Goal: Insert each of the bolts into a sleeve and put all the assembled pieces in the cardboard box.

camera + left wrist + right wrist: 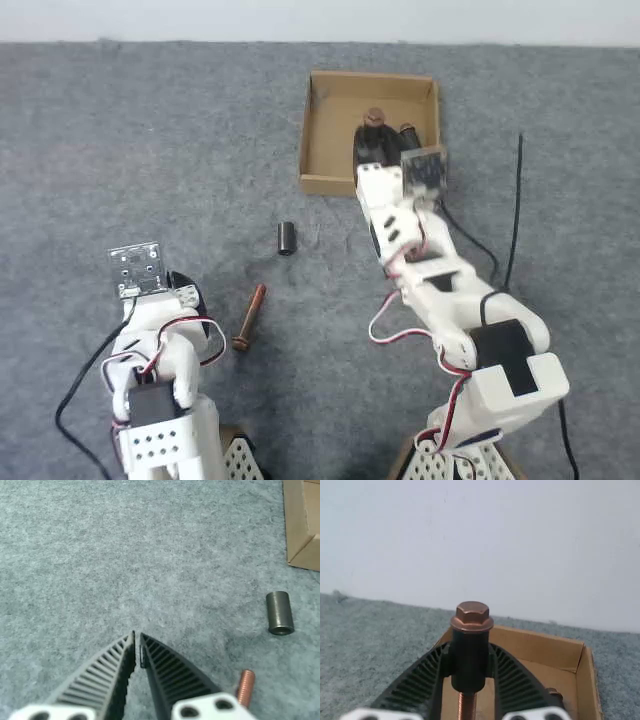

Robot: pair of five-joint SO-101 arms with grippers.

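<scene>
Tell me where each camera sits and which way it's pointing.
High view: fixed above the table, looking down; both arms show, with the box, loose sleeve and loose bolt.
Left wrist view: on the left arm, facing the table; its own shut left gripper shows.
Right wrist view: on the right arm, facing the wall over the box; the right gripper grips a bolt-in-sleeve piece.
Shared: the left wrist and high views both show the loose sleeve and bolt.

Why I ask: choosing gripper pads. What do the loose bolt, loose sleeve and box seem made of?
Loose bolt: copper-coloured metal, perhaps plated steel; threaded shank, dull sheen. Loose sleeve: dark metal, possibly blackened steel; smooth matte tube. Box: plain brown cardboard, matte, folded walls.
</scene>
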